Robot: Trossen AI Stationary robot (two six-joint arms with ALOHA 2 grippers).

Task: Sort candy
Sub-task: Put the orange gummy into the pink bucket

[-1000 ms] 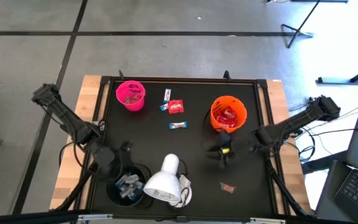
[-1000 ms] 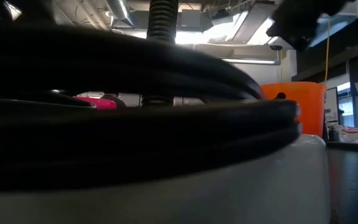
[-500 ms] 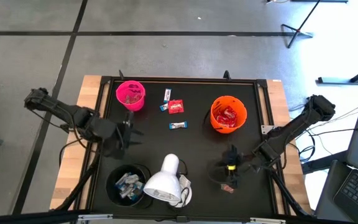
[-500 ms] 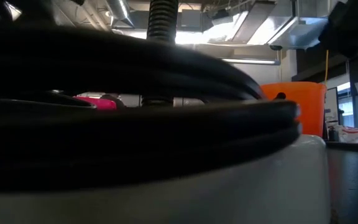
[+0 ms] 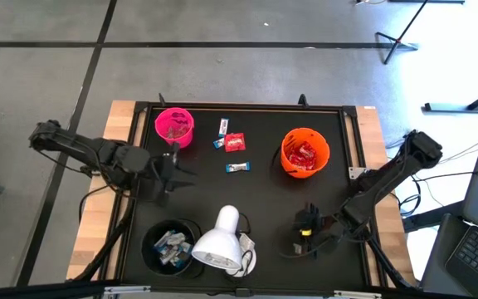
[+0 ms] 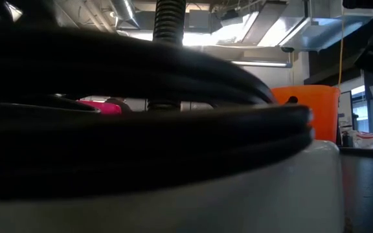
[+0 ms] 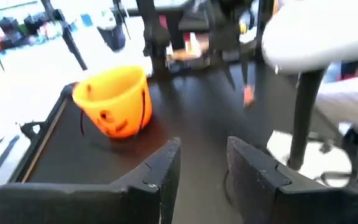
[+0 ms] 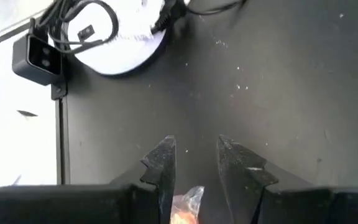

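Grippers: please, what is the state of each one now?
Left gripper: open, holding nothing.
Right gripper: open, a red candy between its fingers.

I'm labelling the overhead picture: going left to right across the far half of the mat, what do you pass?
Left pincer → pink cup → white-and-blue bar → red packet → orange cup.

Pink cup [image 5: 174,127], orange cup [image 5: 305,152], black cup [image 5: 168,247], white lamp [image 5: 219,242].
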